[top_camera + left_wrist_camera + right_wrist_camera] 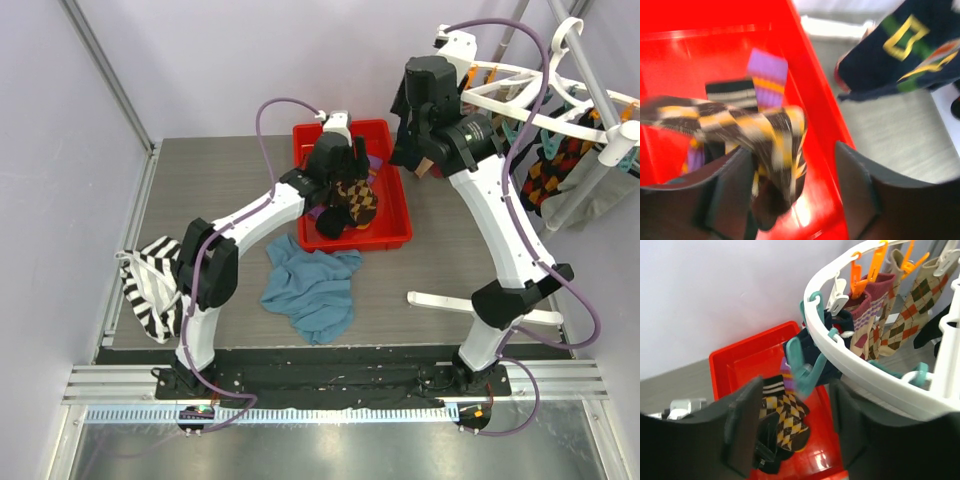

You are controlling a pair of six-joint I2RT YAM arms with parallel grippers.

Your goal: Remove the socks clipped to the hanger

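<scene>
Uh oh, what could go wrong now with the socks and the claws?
The argyle sock is right beside a finger of the open left claw; it might snag and get dragged out of the red tray. The navy sock by the right claw hangs past the tray's edge, so unclipped, it may drop outside.

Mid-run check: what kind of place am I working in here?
Probably a lab test cell, not a home: plain lilac wall panels, aluminium rails along the near edge, and a white plastic oval drying hanger staged beside a grey table.
</scene>
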